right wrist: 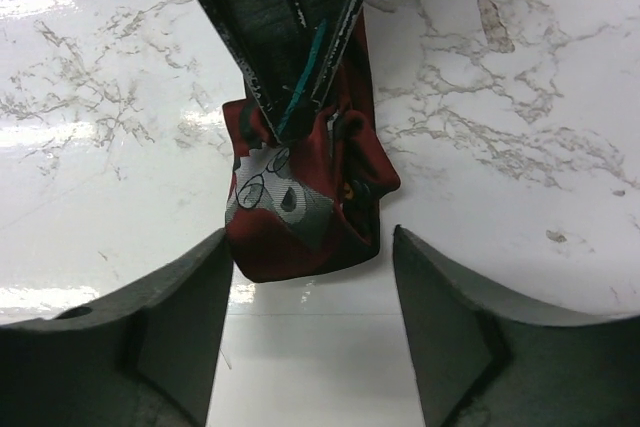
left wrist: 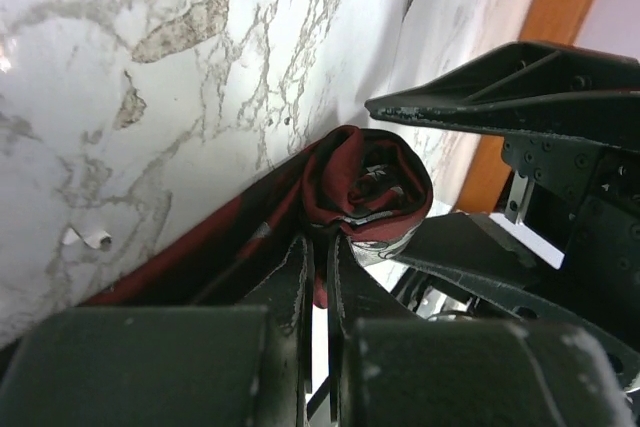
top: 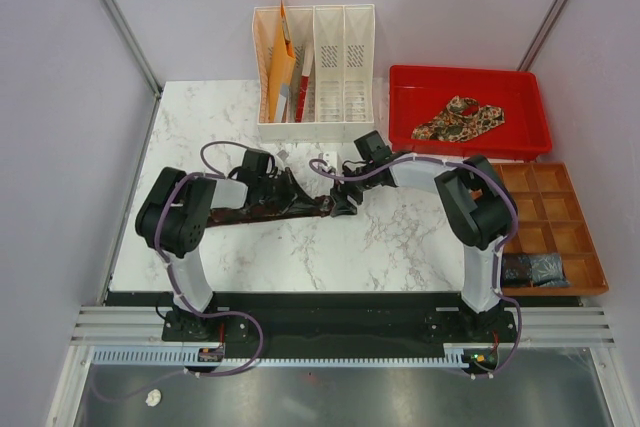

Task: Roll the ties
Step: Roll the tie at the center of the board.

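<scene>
The dark maroon tie (top: 250,211) lies flat across the marble table, its right end wound into a small roll (left wrist: 370,187). The roll also shows in the right wrist view (right wrist: 305,202), with a grey patterned patch. My left gripper (left wrist: 322,242) is shut on the tie right at the roll; in the top view it is mid-table (top: 325,207). My right gripper (right wrist: 311,232) is open, its fingers (right wrist: 180,317) on either side of the roll without touching it, and it meets the left one in the top view (top: 350,197). The tan-and-brown paisley tie (top: 460,119) lies bunched in the red tray.
A white file organiser (top: 315,72) holding orange folders stands at the back. The red tray (top: 470,147) is at the back right. A wooden compartment box (top: 550,217) at the right edge holds a dark item (top: 535,269). A small white scrap (left wrist: 88,237) lies on the marble.
</scene>
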`<action>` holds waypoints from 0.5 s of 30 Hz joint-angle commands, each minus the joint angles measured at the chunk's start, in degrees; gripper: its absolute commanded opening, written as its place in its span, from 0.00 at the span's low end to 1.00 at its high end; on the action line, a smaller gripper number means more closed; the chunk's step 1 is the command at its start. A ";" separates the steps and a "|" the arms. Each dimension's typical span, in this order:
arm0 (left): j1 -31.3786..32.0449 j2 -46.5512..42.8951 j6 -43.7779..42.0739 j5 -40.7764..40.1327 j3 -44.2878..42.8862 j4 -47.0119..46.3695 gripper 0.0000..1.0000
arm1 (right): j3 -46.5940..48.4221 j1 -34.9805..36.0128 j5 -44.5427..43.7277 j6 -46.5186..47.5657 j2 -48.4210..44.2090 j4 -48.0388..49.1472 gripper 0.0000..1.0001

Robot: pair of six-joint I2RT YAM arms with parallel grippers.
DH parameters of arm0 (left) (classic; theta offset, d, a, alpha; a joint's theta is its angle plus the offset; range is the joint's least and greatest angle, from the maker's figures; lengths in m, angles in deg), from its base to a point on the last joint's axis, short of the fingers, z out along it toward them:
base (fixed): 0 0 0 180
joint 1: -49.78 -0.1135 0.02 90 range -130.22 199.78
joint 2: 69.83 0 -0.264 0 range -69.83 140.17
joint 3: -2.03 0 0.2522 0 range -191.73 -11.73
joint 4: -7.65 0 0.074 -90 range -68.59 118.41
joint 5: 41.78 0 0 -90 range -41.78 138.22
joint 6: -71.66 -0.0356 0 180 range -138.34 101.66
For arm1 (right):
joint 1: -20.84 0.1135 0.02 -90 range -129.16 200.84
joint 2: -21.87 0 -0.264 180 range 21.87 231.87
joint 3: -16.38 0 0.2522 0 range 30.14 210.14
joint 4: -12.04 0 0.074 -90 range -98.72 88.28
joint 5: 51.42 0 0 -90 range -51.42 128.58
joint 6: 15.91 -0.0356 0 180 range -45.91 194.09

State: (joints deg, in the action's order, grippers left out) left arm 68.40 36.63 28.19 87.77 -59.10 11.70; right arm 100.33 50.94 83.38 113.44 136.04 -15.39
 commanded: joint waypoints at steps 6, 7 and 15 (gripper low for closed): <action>-2.35 6.22 -2.05 -2.64 5.36 2.86 0.02 | 0.56 2.06 0.47 3.36 0.00 1.89 0.78; -2.35 6.57 -1.96 -3.07 5.45 2.86 0.02 | 0.56 2.15 0.29 3.01 0.26 2.33 0.77; -2.26 9.03 -1.79 -3.78 4.40 2.77 0.02 | -0.14 2.33 -1.02 2.31 0.09 4.87 0.42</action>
State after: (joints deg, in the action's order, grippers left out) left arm 66.03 40.21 29.24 94.74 -57.22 5.23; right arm 100.29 53.26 82.13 115.19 136.22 -14.17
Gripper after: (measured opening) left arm 0.046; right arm 0.542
